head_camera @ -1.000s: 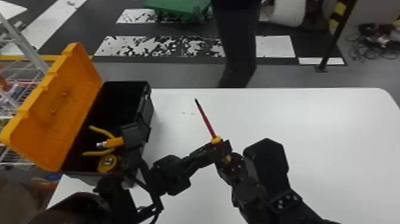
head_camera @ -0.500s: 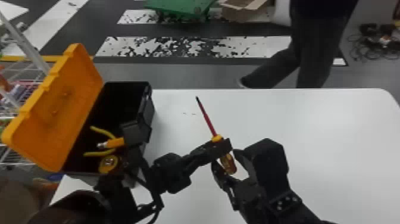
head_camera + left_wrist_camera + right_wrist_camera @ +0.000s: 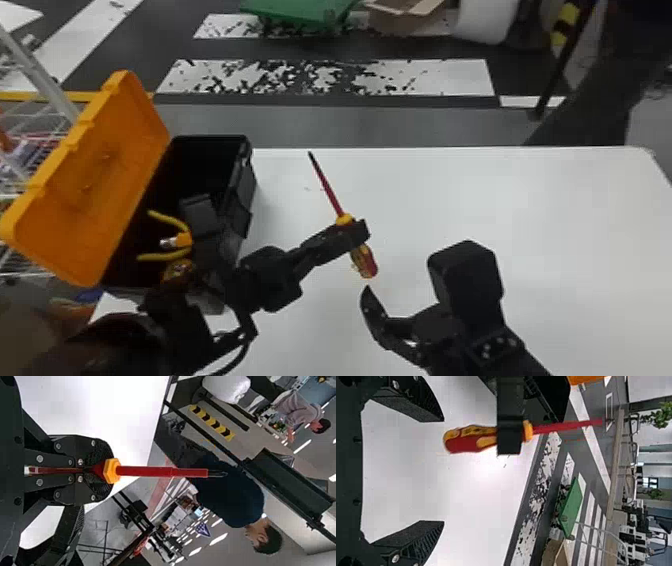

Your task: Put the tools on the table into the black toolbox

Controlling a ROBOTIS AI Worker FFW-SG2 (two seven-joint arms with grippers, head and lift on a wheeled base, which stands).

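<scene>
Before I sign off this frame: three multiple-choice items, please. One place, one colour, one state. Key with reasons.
1. Where is the screwdriver?
A) in the toolbox
B) in the left pincer
C) flat on the table

2. What colour is the toolbox lid?
A) green
B) white
C) orange

3. How is the right pincer?
A) open, empty
B) shut, empty
C) shut on pliers

Key:
1 B: left wrist view has the fingers closed around it, shaft pointing away.
2 C: head view shows the raised lid plainly orange.
3 A: right wrist view shows its fingers wide apart, nothing gripped between them.
</scene>
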